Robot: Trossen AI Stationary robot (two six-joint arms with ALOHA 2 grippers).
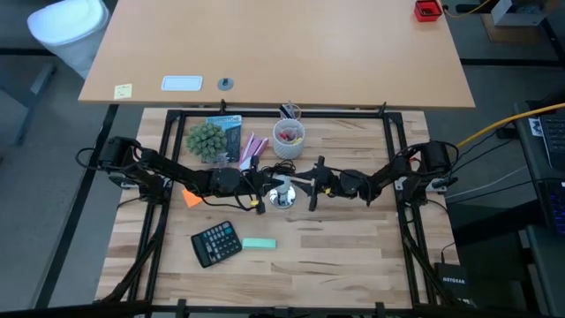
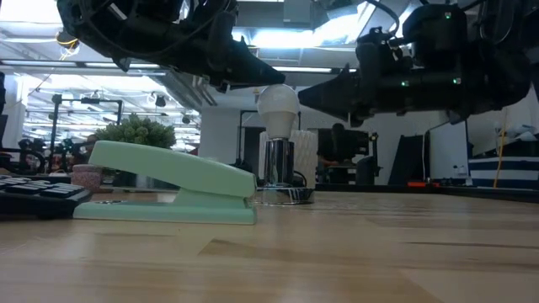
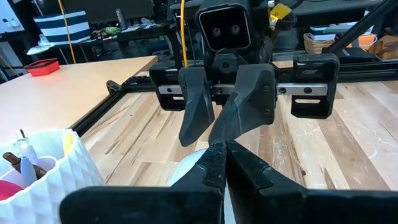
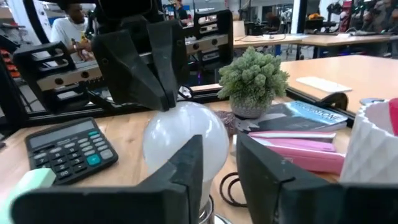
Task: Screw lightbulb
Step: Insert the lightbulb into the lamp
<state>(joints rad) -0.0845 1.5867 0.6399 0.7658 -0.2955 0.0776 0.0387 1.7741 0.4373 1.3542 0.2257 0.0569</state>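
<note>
Both pincers meet at the lightbulb point(image 4: 185, 144): left pincer point(image 4: 163, 102) pinched together atop it, right pincer point(image 4: 219, 168) apart at its side

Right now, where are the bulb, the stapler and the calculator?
bulb point(image 2: 278, 104): low view, middle of its white globe.
stapler point(image 2: 173, 173): low view, green top arm.
calculator point(image 1: 216, 243): high view, its keypad.
</note>
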